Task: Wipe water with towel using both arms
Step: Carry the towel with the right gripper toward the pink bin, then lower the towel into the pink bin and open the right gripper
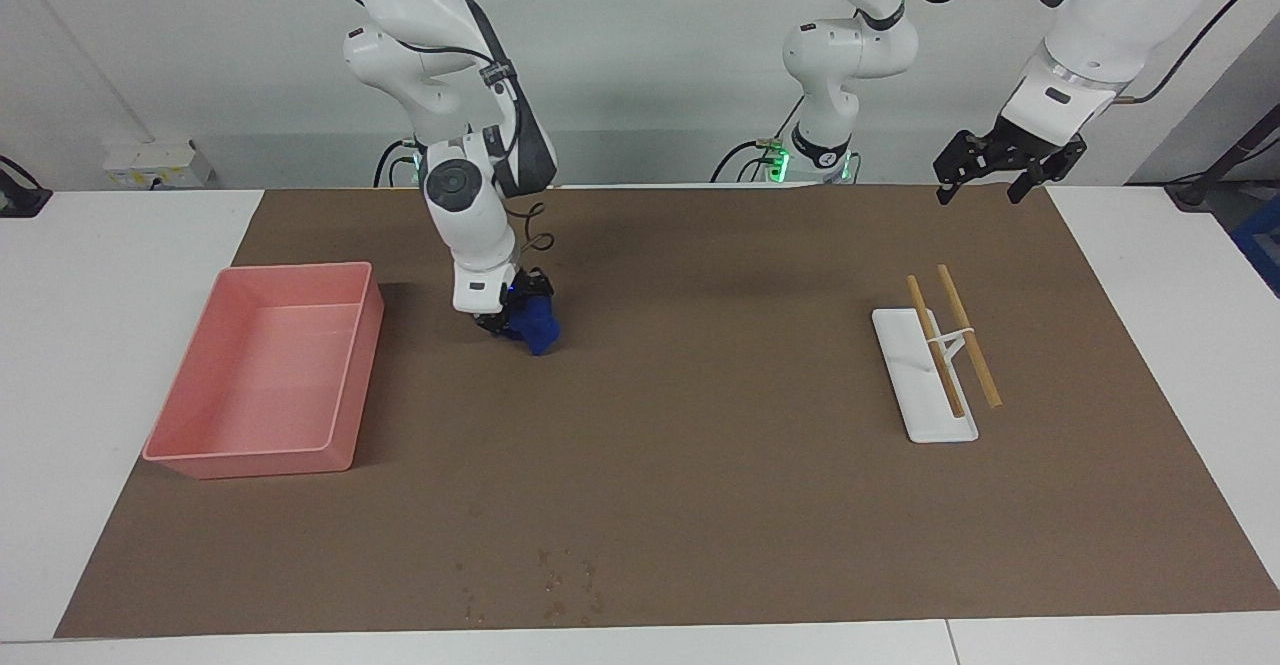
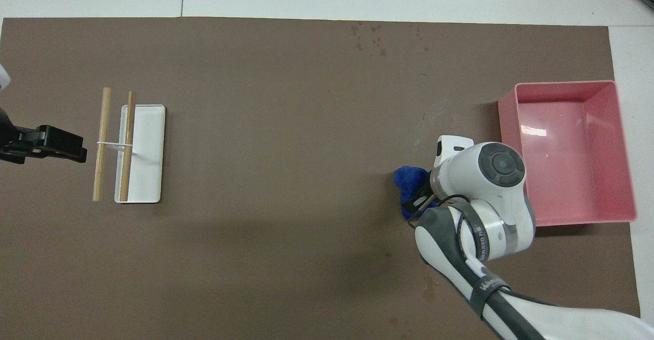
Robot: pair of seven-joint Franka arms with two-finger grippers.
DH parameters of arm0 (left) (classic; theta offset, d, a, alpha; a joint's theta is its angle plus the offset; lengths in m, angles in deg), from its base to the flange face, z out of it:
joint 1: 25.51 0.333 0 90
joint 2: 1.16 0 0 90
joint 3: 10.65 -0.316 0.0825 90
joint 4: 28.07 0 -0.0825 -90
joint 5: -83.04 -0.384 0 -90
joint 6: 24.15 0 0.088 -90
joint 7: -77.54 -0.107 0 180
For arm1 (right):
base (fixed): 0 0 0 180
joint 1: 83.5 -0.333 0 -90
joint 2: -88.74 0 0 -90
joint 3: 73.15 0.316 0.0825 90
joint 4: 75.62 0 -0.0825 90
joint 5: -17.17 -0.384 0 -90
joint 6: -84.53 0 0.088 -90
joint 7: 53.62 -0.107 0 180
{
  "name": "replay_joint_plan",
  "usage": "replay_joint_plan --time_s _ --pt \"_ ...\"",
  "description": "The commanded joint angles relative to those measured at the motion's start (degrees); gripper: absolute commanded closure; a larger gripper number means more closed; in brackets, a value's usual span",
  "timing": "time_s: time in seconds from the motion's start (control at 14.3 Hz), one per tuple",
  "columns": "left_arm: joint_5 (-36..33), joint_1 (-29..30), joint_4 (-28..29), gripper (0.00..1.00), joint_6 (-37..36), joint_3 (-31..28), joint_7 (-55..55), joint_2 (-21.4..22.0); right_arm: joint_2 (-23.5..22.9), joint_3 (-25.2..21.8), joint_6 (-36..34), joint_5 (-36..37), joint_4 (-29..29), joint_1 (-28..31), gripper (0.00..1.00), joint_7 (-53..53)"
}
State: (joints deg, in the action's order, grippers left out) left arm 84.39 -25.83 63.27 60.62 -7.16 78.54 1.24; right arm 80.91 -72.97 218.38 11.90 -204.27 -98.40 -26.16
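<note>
**Towel gripped beside the pink tray**

Towel (image 1: pixel 538 324) first: the small deep-blue cloth is bunched up in the right gripper (image 1: pixel 512 317), whose fingers are clamped on it. In the facing view the bundle hangs low over the brown mat (image 1: pixel 700 465), just beside the pink tray (image 1: pixel 345 375), on the tray's side toward the left arm's end of the table. Whether the cloth touches the mat cannot be told. In the overhead view the towel (image 2: pixel 410 181) peeks out from under the right arm's white wrist, again close to the tray's wall (image 2: pixel 506 140).

A scatter of water drops (image 1: pixel 555 585) lies on the mat farther from the robots than the tray, near the mat's edge, well apart from the towel. The overhead view shows the same drops (image 2: pixel 375 36).

The left gripper (image 1: pixel 985 177) waits in the air with its fingers spread and nothing between them, well apart from the tray, over the mat's edge at the left arm's end of the table. Also at that end, well apart from the tray, a white oblong dish (image 1: pixel 920 390) rests on the mat with a pair of wooden sticks (image 1: pixel 955 340) held lengthwise above it, joined by a white band.
</note>
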Motion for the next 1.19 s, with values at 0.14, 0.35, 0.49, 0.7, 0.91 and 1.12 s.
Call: replay_joint_plan --time_s 0.14,0.35,0.49,0.7,0.91,1.12 --pt "0.7 0.4 0.9 0.0 -0.1 0.1 -0.5 0.9 0.0 0.3 -10.9 2.3 7.2 5.0 1.0 5.3" --pt "0.7 0.4 0.9 0.0 0.0 0.1 -0.5 0.9 3.3 0.3 -16.8 2.8 9.6 6.6 1.0 5.1" --pt "0.7 0.4 0.9 0.0 0.0 0.1 -0.5 0.9 5.9 0.2 -21.3 3.0 11.2 7.6 1.0 5.2" --pt "0.7 0.4 0.9 0.0 0.0 0.1 -0.5 0.9 10.7 0.2 -29.7 5.5 15.3 9.5 1.0 5.4" --pt "0.7 0.4 0.9 0.0 0.0 0.1 -0.5 0.9 12.6 0.2 -34.2 11.0 20.1 13.0 1.0 12.6" --pt "0.7 0.4 0.9 0.0 0.0 0.1 -0.5 0.9 11.9 0.3 -27.7 15.0 20.7 19.6 1.0 24.9"
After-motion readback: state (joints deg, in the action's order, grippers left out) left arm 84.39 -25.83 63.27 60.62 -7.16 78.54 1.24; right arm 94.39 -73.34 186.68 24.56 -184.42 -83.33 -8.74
